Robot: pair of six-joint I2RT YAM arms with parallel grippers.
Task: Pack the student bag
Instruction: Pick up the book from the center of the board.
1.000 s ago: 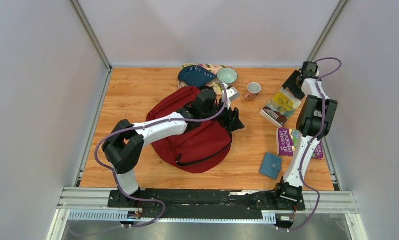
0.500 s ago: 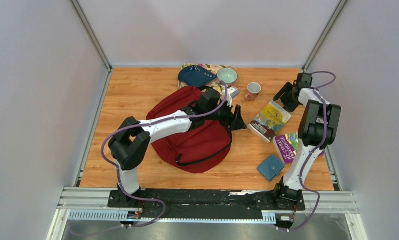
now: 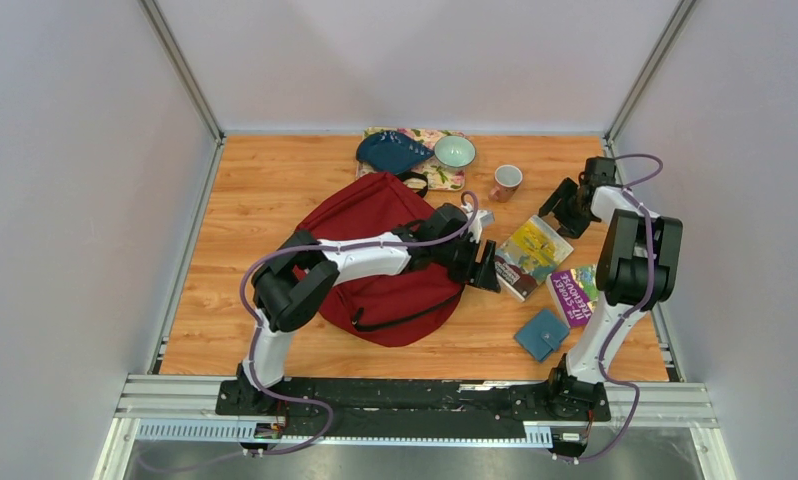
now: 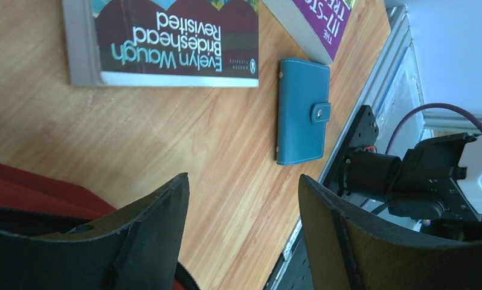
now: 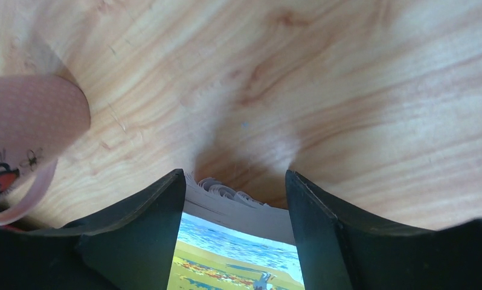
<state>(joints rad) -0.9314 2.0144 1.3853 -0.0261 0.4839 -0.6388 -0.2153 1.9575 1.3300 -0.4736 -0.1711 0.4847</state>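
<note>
L gripper [image 4: 243,181] jaws apart, nothing btwn; student bag [image 3: 370,205] just behind it, insides hidden. R gripper [image 5: 234,175] jaws straddle book [image 5: 238,241] edge, can't tell if clamped; mug [image 5: 27,115] beside it.

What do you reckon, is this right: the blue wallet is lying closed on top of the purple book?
Not quite. The blue wallet does lie closed, but it rests on the bare wooden table, beside the purple book, not on top of it. The left wrist view shows this.
</note>
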